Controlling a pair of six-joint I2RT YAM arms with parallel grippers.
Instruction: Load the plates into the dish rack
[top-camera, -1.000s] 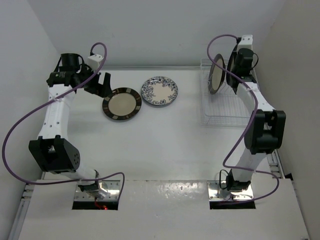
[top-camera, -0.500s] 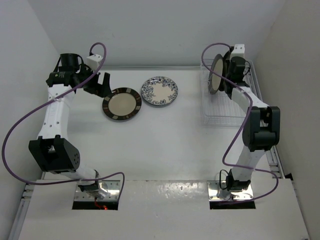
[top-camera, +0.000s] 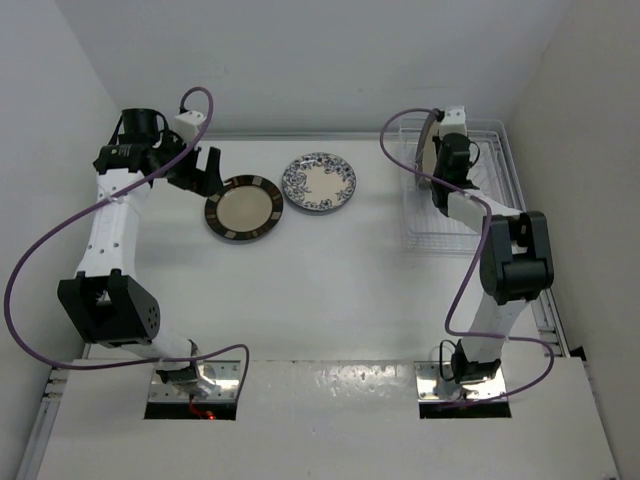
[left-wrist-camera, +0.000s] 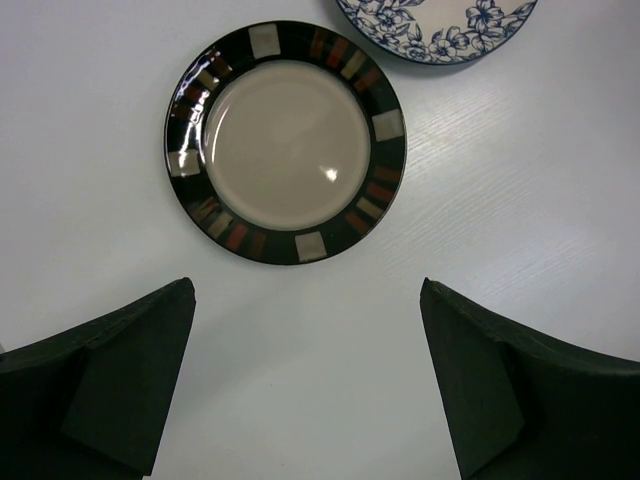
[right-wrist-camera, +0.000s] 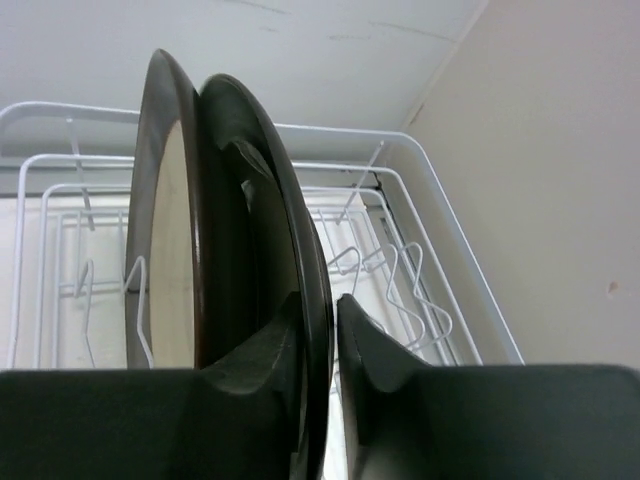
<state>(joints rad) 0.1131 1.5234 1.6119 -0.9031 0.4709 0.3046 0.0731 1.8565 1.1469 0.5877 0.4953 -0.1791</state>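
The striped-rim plate (top-camera: 244, 207) and the blue floral plate (top-camera: 319, 182) lie flat on the table; both also show in the left wrist view, striped (left-wrist-camera: 285, 140) and floral (left-wrist-camera: 440, 20). My left gripper (top-camera: 205, 172) hovers open and empty just left of the striped plate (left-wrist-camera: 306, 285). My right gripper (top-camera: 446, 152) is over the dish rack (top-camera: 480, 235), shut on the rim of a plain dark plate (right-wrist-camera: 265, 210) held on edge (right-wrist-camera: 318, 300). A second dark-rimmed plate (right-wrist-camera: 165, 250) stands on edge close beside it, cream face showing.
The rack's white wire dividers (right-wrist-camera: 400, 270) lie below and right of the held plate, with the side wall (right-wrist-camera: 560, 180) close beyond. The back wall (top-camera: 300, 60) runs behind the rack and plates.
My right gripper has moved left and down towards the rack with the dark plate, turning it more edge-on. The left arm and the two flat plates have not moved.
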